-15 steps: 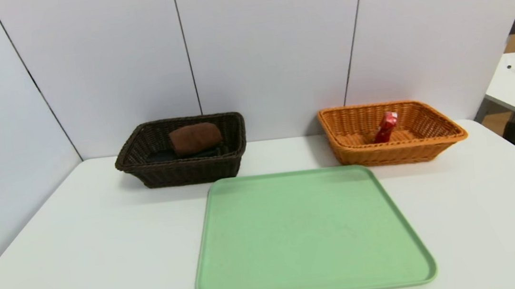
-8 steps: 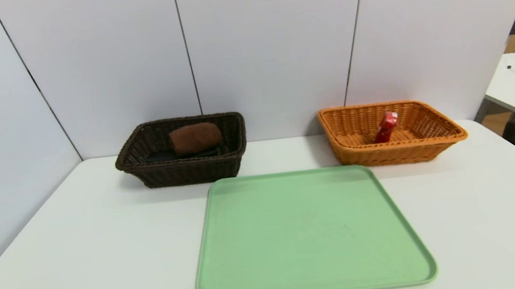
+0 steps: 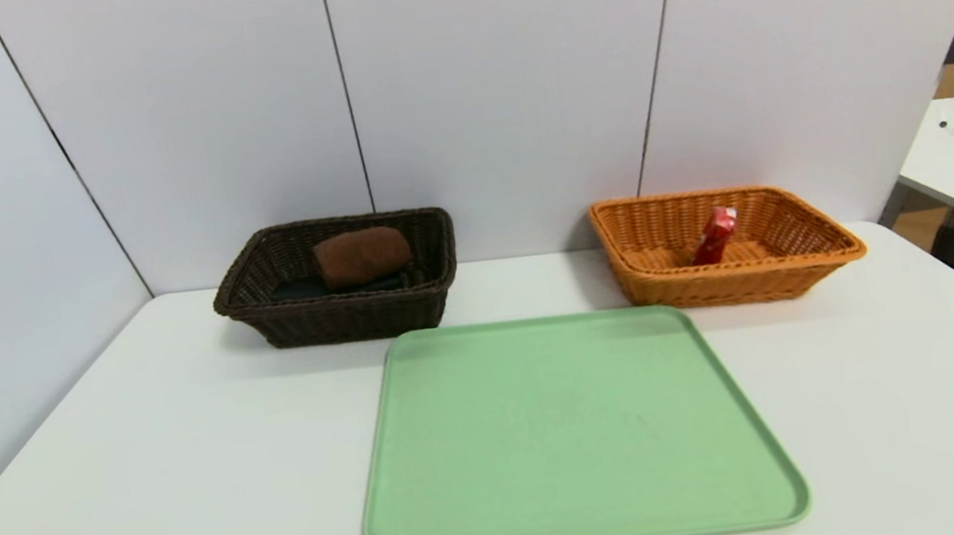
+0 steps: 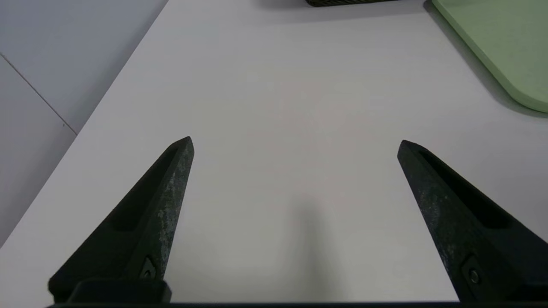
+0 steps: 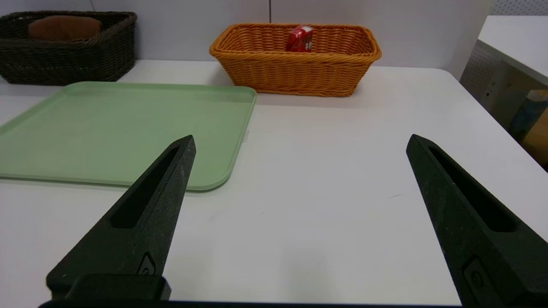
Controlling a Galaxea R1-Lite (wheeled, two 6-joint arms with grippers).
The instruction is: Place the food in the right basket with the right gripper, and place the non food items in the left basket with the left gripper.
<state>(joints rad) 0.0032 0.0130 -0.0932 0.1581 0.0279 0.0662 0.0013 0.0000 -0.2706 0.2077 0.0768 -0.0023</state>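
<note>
The left end effector hangs low over the white table, on the robot's left side, and its two black fingers are spread wide with nothing between them. In its wrist view, a corner of the green tray and the lower edge of the dark brown basket are visible farther away. The right end effector is well above the table, on the robot's right side, near the right edge of the tray. Its fingers are spread wide too and hold nothing. Neither end effector appears in the head view.

The green tray lies flat on the table in front of the robot, between the two end effectors, and its surface is bare. Behind it, near the wall, stand the two baskets, well apart from each other. The dark brown basket on the left contains a brown rolled item, which rests on something dark under it. The orange basket on the right contains a red packet, which stands tilted against the back wall of the basket.
</note>
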